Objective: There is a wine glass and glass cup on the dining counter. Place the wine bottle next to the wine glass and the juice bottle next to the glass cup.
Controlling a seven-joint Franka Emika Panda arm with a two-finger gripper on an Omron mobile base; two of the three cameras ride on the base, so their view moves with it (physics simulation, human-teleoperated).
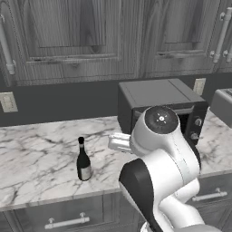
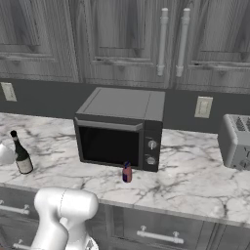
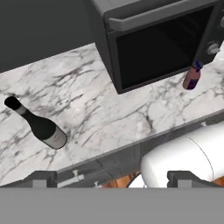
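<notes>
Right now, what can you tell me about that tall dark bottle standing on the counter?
The wine bottle is tall, slim and nearly black, with a long neck, a black cap and a pale grey label low on its body. It looks like dark glass. It stands upright on the marble counter, near the front edge, well to the left of the microwave. Nothing touches it but the counter; the small purple juice bottle stands far from it, before the microwave.
</notes>
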